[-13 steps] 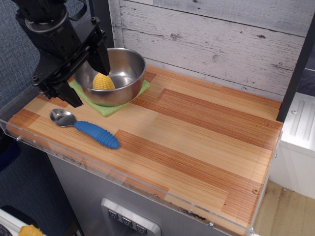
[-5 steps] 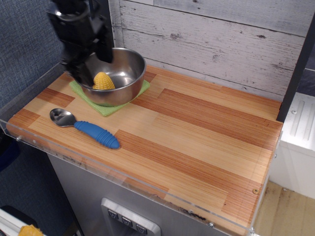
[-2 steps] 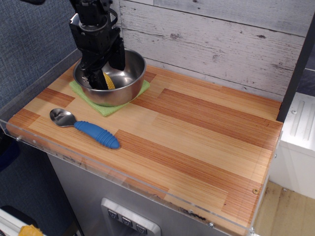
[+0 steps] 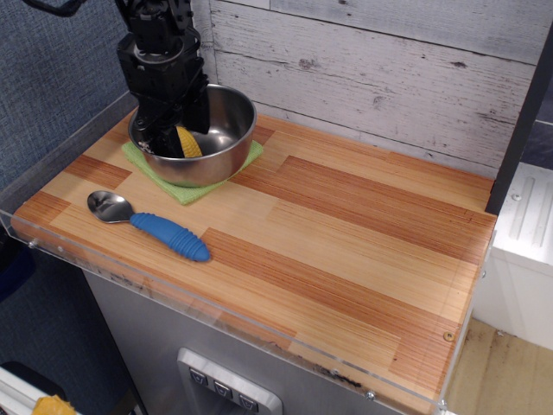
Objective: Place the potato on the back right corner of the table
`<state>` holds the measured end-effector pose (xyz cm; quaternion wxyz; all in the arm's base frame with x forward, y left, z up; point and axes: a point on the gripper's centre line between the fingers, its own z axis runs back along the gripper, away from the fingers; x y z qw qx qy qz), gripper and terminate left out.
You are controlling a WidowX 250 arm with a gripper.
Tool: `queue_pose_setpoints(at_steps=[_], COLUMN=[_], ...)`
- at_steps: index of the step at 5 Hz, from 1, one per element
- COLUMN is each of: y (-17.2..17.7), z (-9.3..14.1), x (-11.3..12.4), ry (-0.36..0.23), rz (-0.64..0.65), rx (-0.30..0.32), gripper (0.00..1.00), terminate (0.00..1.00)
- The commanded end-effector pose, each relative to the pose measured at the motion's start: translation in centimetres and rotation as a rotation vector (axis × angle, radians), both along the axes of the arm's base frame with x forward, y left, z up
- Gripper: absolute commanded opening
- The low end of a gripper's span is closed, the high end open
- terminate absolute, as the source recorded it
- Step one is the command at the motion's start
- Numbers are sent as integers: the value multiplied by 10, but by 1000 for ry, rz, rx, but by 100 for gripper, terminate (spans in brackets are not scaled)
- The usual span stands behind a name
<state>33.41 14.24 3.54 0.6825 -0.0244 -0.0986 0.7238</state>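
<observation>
In the single overhead view, the black end effector reaches down into the steel bowl at the back left of the counter, its fingers spread to either side of the potato — the yellow ribbed piece lies inside the bowl, partly hidden. The bowl sits on a green cloth; a blue-handled spoon lies near the front edge.

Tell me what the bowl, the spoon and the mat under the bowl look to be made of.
Bowl: likely stainless steel, brushed grey with bright reflections inside.
Spoon: shiny metal scoop that mirrors light; the ribbed, matte blue handle looks like rubber or soft plastic.
Mat: flat, dull green, probably cloth or felt; only its edges show.
</observation>
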Motion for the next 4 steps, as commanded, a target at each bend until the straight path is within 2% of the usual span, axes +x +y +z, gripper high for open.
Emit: queue_pose_setpoints(at_steps=[1, 2, 4], y=[-3, -5, -8], z=[15, 22, 62], x=[-2, -4, -12], ry=[-36, -52, -121], rz=[-9, -13, -22], rx=[4, -3, 11], gripper=[0, 0, 0], terminate=[0, 0, 0])
